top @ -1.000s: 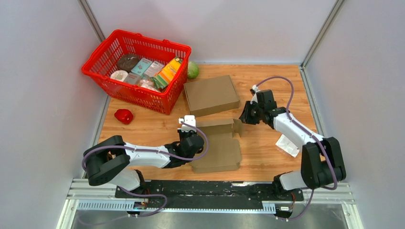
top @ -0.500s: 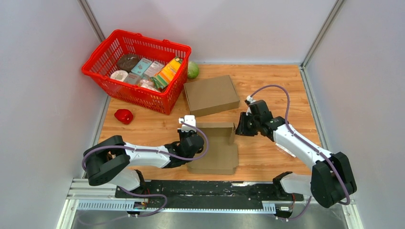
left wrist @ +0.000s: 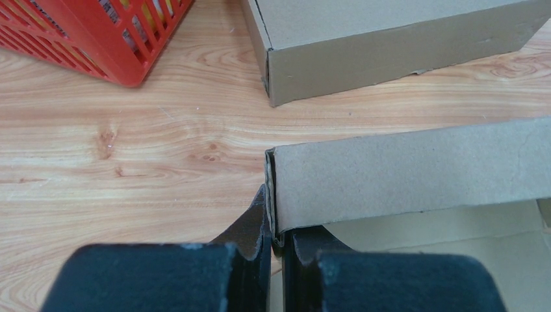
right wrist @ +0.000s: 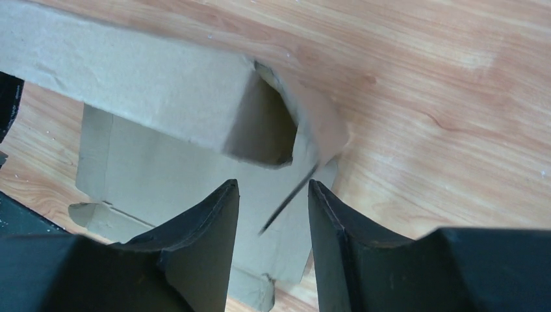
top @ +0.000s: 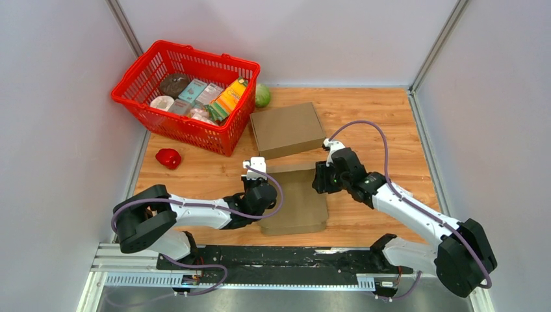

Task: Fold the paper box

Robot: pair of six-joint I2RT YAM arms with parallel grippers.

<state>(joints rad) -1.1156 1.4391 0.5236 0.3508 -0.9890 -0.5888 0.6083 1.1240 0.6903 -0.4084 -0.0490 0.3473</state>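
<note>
Cardboard job, top view: the half-formed box [top: 295,198] lies on the tabletop [top: 377,123] close to the arm bases, between the two arms. The left end effector [top: 258,192] is at its rear left corner and the right end effector [top: 318,179] at its rear right corner.

Left wrist view: the left end effector [left wrist: 278,242] is clamped shut on the corner of the box's raised rear wall [left wrist: 403,172], which stands upright.

Right wrist view: the right end effector [right wrist: 271,211] has its jaws apart and grips nothing. A thin flap [right wrist: 289,198] of the box runs edge-on through the gap. I cannot tell whether it touches either finger.

Risk, my judgement: if I close on that flap off-line it may crease or tear instead of tucking. A sideways push from the right could swing the box round the left pinch, or pull the wall out of it and let it drop flat.

Count:
- two boxes: the one in work and a closed box [top: 287,129] behind it
- one red basket [top: 140,75], holding goods
- one green round thing [top: 262,95] beside the basket
- one small red thing [top: 168,158]
</note>
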